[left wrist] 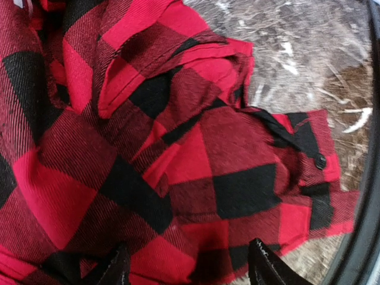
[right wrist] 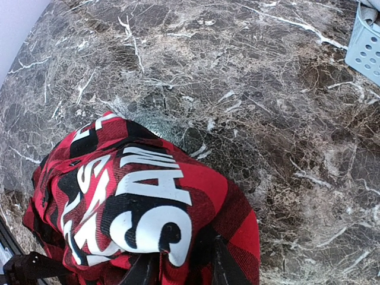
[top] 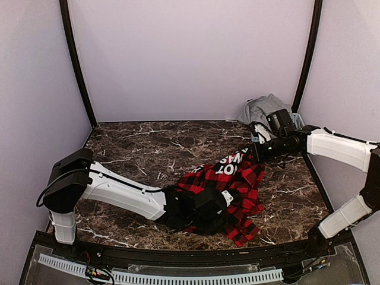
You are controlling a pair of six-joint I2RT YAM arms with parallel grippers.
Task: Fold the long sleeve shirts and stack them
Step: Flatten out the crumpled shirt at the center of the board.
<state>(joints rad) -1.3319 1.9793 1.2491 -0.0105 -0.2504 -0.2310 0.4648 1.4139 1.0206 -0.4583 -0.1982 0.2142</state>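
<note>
Red-and-black shirt lies bunched by the near edge of the desk under my left gripper, fingers apart, while my right gripper pinches its far end, so I should pull gently and flatten it first.

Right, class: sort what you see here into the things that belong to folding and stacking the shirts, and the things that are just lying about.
Part of the job:
- check shirt, gripped by the right hand
- grey shirt, heaped at the far right corner

Just lying about:
- basket
- table
</note>
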